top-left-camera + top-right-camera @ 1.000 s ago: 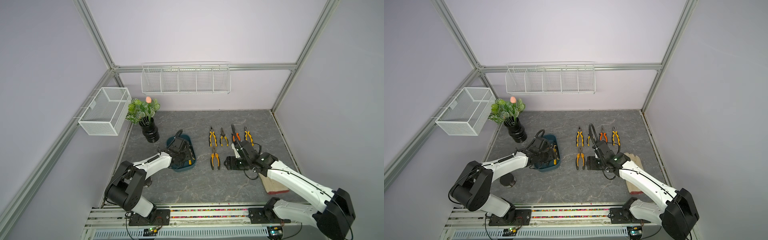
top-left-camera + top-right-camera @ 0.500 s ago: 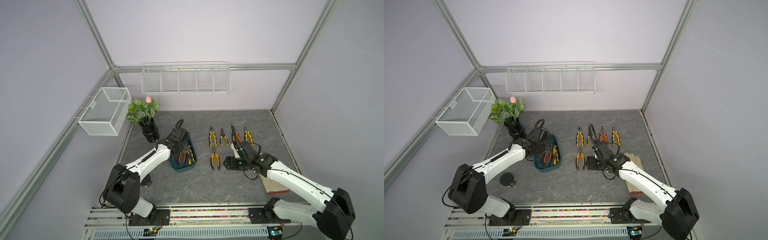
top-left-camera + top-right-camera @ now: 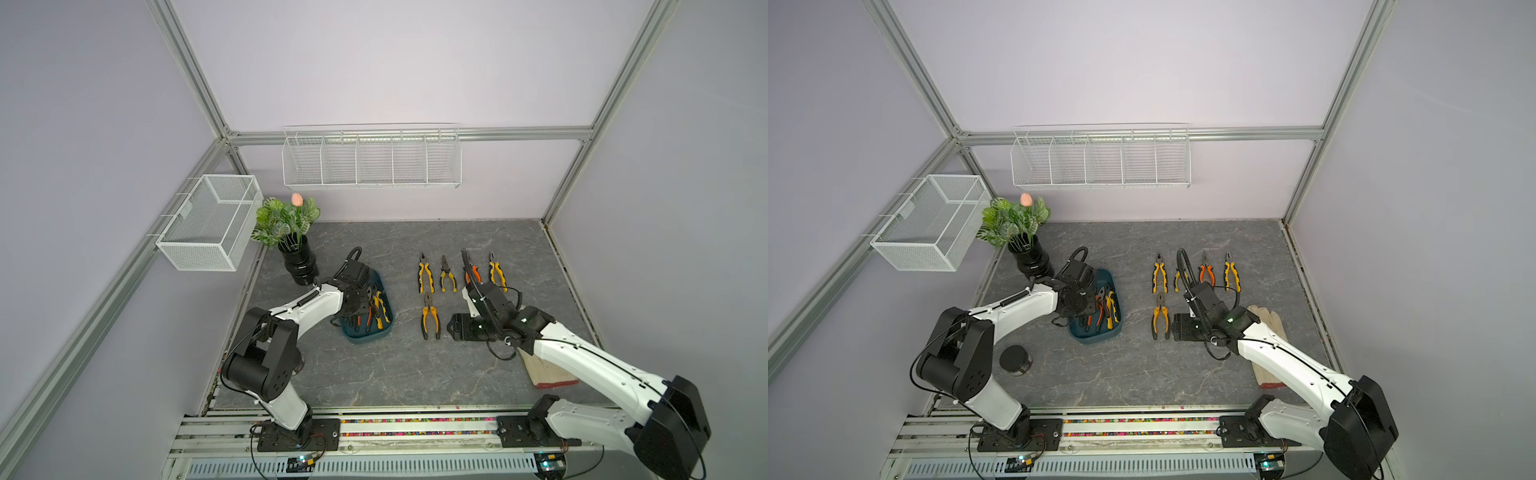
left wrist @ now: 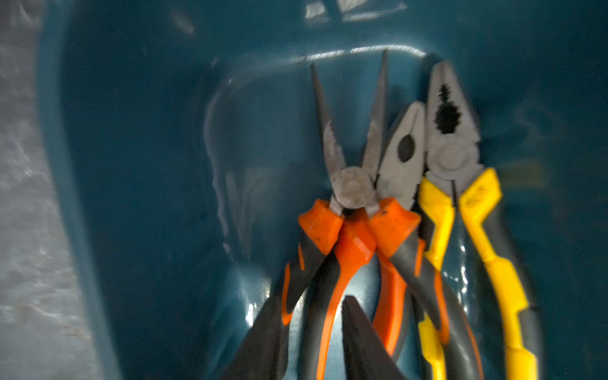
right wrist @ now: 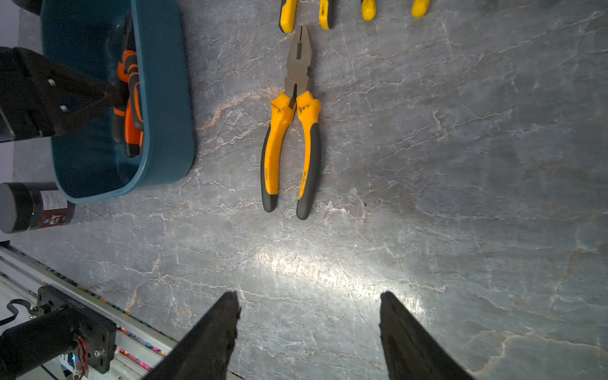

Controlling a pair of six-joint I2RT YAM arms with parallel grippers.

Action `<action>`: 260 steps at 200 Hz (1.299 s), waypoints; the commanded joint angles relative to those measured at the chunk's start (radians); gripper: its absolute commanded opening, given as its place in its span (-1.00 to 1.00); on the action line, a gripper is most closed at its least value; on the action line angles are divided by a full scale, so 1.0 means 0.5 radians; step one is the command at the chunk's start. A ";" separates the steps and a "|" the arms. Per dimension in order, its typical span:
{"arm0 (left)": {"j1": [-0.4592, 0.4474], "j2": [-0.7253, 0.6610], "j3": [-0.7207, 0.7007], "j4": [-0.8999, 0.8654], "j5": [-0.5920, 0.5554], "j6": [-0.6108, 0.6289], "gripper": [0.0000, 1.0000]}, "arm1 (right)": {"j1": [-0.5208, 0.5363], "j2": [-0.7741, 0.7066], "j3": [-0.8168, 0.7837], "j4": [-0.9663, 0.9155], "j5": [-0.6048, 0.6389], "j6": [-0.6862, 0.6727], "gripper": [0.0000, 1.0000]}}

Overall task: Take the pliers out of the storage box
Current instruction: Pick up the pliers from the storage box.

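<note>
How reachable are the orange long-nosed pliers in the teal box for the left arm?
Probably yes: the left gripper is inside the teal storage box, a fingertip between the handles of the orange long-nosed pliers; nothing covers them.

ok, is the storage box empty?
No, the left wrist view shows three pliers lying inside the storage box, two orange-handled and one yellow-handled.

Pretty sure I'm driving a robotics lab cell here: aluminium frame posts (image 3: 187, 66) and plain lilac wall panels (image 3: 395, 62) box in a stone-look tabletop (image 3: 395, 374). A wire rack (image 3: 370, 162) hangs above its back edge, a mesh basket (image 3: 208, 224) off its left, and a mounting rail (image 3: 415, 428) runs along its front.
</note>
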 commanded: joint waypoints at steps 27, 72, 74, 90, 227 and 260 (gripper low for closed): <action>0.013 0.073 -0.034 0.055 -0.012 0.014 -0.27 | 0.012 -0.012 -0.020 0.012 -0.022 0.009 0.40; 0.028 0.022 -0.076 0.061 -0.091 -0.019 -0.38 | 0.010 -0.001 -0.008 0.013 -0.024 0.006 0.40; 0.030 0.015 -0.079 0.065 -0.093 -0.022 -0.38 | 0.009 0.000 -0.008 0.016 -0.024 0.006 0.40; 0.040 -0.026 -0.097 0.076 -0.091 -0.020 -0.36 | 0.012 0.008 -0.008 0.016 -0.025 0.004 0.40; 0.081 0.297 -0.074 0.112 0.014 0.023 -0.46 | 0.012 0.013 -0.020 0.032 -0.038 0.026 0.40; 0.080 0.312 -0.074 0.116 0.026 0.027 -1.00 | 0.014 0.024 -0.026 0.052 -0.048 0.034 0.40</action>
